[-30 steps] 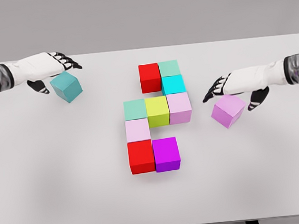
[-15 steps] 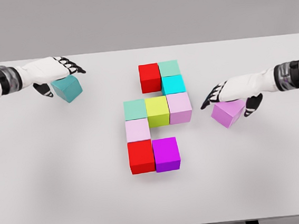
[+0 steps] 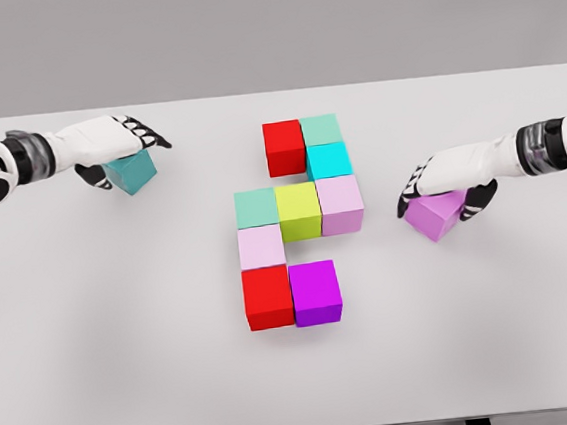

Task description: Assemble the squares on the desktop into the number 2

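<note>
Now left hand (image 3: pixel 116 146) gripping teal cube (image 3: pixel 131 173), right hand (image 3: pixel 446 182) gripping violet cube (image 3: pixel 434 214), both on white table (image 3: pixel 125 338).

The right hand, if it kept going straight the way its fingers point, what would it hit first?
The right hand points left across the table, so probably the pale pink cube in the assembled figure comes first, though height is unclear.

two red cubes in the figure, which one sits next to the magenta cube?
The lower red cube, at the figure's bottom left; the magenta cube touches its right side. The upper red cube borders a pale green cube instead.
</note>
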Robot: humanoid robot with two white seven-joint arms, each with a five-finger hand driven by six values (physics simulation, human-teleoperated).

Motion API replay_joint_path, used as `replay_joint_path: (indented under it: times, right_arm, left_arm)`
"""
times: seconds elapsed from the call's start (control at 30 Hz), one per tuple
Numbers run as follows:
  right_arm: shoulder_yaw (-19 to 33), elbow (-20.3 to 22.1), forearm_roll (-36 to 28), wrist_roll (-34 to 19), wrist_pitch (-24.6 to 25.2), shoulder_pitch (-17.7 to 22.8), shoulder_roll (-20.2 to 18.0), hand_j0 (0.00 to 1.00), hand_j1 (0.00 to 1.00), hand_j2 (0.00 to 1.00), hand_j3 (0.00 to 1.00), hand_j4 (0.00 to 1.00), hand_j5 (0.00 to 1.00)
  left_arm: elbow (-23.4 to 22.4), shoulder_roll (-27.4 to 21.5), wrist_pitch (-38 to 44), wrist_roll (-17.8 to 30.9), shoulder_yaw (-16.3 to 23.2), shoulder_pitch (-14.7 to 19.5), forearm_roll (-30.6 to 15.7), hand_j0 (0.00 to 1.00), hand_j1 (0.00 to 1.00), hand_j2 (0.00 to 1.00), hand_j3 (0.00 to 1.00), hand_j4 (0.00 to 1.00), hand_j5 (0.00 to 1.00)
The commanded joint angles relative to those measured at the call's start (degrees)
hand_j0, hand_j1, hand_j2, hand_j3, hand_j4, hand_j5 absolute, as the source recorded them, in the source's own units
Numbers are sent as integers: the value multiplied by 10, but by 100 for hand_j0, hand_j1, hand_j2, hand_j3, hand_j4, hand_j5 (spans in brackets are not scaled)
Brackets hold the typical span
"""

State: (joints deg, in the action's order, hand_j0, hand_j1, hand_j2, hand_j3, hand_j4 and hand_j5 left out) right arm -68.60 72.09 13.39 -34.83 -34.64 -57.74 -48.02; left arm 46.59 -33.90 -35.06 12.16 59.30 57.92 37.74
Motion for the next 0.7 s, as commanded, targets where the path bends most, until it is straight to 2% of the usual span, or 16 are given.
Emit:
replay_joint_path:
  times: [0.0, 0.07, 0.17, 0.3, 0.57, 0.67]
  right_arm:
    - [2, 4, 8, -2, -4, 0, -3, 68, 68, 68, 68, 68, 68]
    - [6, 9, 6, -2, -4, -1, -8, 68, 68, 68, 68, 68, 68]
    - [7, 56, 6, -2, -4, -1, -37, 68, 68, 68, 68, 68, 68]
    - [7, 111, 6, -2, -4, -1, -72, 68, 68, 68, 68, 68, 68]
    - [3, 263, 6, -2, -4, 0, -148, 68, 68, 68, 68, 68, 68]
    - [0, 287, 6, -2, -4, 0, -153, 68, 68, 68, 68, 68, 68]
  left_arm:
    - [0, 1, 1, 0, -1, 0, -1, 91, 91, 91, 91, 91, 91]
    - [0, 2, 1, 0, -1, 0, 8, 87, 87, 87, 87, 87, 87]
    - [0, 1, 1, 1, -1, -1, 10, 75, 75, 75, 75, 75, 75]
    - [0, 1, 1, 8, -1, -1, 8, 68, 68, 68, 68, 68, 68]
    - [1, 1, 1, 8, -2, 4, 7, 68, 68, 68, 68, 68, 68]
    - [2, 1, 1, 8, -2, 4, 7, 68, 68, 68, 68, 68, 68]
